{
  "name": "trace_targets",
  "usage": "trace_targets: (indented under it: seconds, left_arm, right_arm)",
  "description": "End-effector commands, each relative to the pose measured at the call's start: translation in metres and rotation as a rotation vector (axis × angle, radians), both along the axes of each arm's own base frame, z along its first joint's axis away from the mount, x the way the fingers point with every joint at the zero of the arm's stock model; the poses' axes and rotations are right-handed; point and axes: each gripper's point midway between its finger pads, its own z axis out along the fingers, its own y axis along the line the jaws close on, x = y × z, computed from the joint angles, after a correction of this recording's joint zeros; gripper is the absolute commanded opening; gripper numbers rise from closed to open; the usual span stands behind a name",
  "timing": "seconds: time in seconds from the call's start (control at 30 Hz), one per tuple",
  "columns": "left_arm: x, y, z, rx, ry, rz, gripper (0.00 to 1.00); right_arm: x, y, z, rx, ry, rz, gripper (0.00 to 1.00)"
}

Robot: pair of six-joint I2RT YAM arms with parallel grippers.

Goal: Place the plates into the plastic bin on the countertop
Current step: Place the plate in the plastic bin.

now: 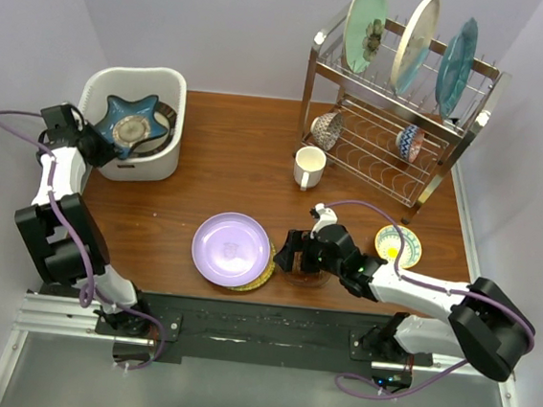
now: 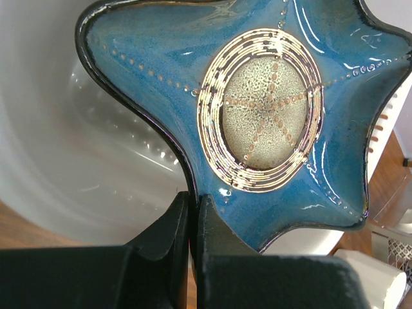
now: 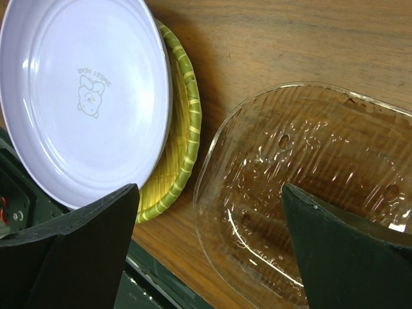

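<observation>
From above, the left claw [image 1: 101, 142] sits at the left edge of the frame, clamped on the rim of a blue star dish [image 1: 133, 124]. It holds the dish over the white bin [image 1: 159, 167] in the upper left of the wooden counter [image 1: 217, 174]. Low in the middle, a purple plate [image 1: 231, 248] lies on a yellow-green plate [image 1: 267, 271]. Just right of them is the right claw [image 1: 286, 251], low over a glass dish [image 1: 311, 275]. In the upper right, a wire rack [image 1: 377, 151] holds a green plate [image 1: 366, 25], a cream plate [image 1: 415, 44] and a blue plate [image 1: 455, 65] on edge. A mug [image 1: 309, 167] stands left of the rack.

The left wrist view shows the left claw [image 2: 193, 209] at bottom centre, its fingers [image 2: 168, 235] pressed together on one arm of the star dish [image 2: 270, 109]. The bin's white wall [image 2: 71, 154] fills the left behind it.

In the right wrist view, the right claw [image 3: 209, 188] has its fingers [image 3: 77, 251] spread wide apart, gripping nothing. The purple plate [image 3: 84, 90] fills the upper left and overlaps the yellow-green plate [image 3: 183, 138]. The glass dish [image 3: 309, 187] lies on the counter [image 3: 270, 38] at right, just beside them.
</observation>
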Motion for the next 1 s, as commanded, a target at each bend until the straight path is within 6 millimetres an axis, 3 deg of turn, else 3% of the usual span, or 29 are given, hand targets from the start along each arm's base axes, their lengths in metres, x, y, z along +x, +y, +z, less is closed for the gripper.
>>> trace_targets:
  seconds: [0.0,0.43,0.97]
  left_arm:
    - [0.042,0.016,0.054,0.053,-0.209,0.001,0.0]
    - [0.071,0.017,0.037,0.021,-0.205,-0.018,0.04]
    - [0.086,-0.003,0.025,0.054,-0.151,-0.104,0.28]
  right_arm:
    - [0.004,0.006,0.006,0.008,-0.018,0.004,0.96]
    - [0.005,0.007,0.003,0.0,-0.01,0.008,0.96]
    - [0.004,0.005,0.0,-0.013,-0.004,0.007,0.96]
